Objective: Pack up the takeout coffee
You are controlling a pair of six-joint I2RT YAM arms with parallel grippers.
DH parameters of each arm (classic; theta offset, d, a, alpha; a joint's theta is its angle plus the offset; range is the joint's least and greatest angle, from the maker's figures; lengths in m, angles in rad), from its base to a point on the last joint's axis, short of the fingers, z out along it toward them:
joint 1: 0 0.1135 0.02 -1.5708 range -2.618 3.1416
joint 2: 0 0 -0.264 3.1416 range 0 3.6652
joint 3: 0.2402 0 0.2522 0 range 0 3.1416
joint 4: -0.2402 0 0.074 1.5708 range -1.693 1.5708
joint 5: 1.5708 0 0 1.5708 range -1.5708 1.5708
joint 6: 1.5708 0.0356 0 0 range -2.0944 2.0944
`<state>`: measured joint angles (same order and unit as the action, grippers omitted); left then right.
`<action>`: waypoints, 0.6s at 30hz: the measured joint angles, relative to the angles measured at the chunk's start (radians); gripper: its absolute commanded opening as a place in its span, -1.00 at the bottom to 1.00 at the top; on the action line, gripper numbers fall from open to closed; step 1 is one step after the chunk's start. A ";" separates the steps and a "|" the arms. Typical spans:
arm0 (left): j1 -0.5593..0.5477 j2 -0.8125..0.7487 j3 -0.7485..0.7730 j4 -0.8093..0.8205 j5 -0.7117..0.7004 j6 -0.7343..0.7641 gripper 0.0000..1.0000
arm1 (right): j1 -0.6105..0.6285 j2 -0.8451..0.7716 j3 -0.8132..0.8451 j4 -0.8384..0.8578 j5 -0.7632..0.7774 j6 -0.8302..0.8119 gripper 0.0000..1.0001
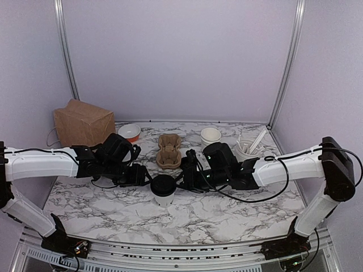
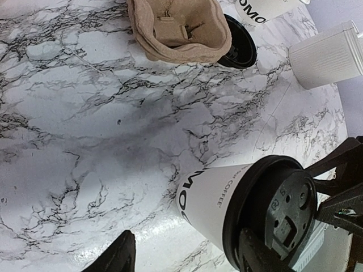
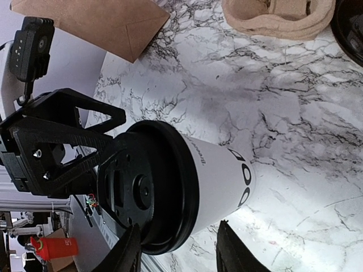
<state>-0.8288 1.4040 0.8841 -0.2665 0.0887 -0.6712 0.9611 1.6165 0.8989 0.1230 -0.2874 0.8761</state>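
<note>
**1. Step in hand (judged): taking hold of the cup for transfer to its packing**

The marble table (image 1: 227, 212) carries every item. The brown paper bag (image 1: 82, 122) stands well behind and to the left of the takeout coffee (image 1: 163, 190). The pulp cup carrier (image 1: 169, 151) lies directly behind the coffee, near it. The coffee stands upright with its lid fitted, between the two grippers.

Recommended procedure:
- Use one arm only and draw the other clear of the coffee.
- Both wrists appear rolled, so each finger pair is stacked along the cup's height. Rotate the working wrist until the fingers flank the paper wall.
- Close below the lid rim, never on the lid, which could pop off.
- Apply light force, as the wall will probably dent.
- Lift vertically and keep the cup upright.

**2. Jaws**

The left gripper (image 2: 184, 249) is just left of the coffee, with its jaws wide apart and holding nothing. One finger (image 2: 116, 258) stands clear of the cup wall. The other overlaps the lid in the wrist view, so contact cannot be confirmed.

The right gripper (image 3: 178, 249) is just right of the coffee. Its jaws are apart, narrower than the left's, and hold nothing. The lid rim sits at its fingertips, and touch cannot be told.
</note>
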 measured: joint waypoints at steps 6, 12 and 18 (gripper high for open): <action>0.000 0.000 -0.012 0.008 0.002 -0.003 0.24 | 0.000 0.001 -0.001 0.005 0.000 0.007 -0.13; -0.005 0.000 -0.018 0.018 0.005 -0.010 0.24 | 0.000 0.003 -0.001 0.009 0.000 0.006 -0.08; -0.005 0.000 -0.019 0.019 0.005 -0.019 0.25 | 0.000 0.003 0.002 -0.002 0.001 -0.014 0.05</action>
<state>-0.8337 1.4040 0.8654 -0.2470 0.0937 -0.6907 0.9611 1.6199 0.9009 0.1211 -0.2863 0.8619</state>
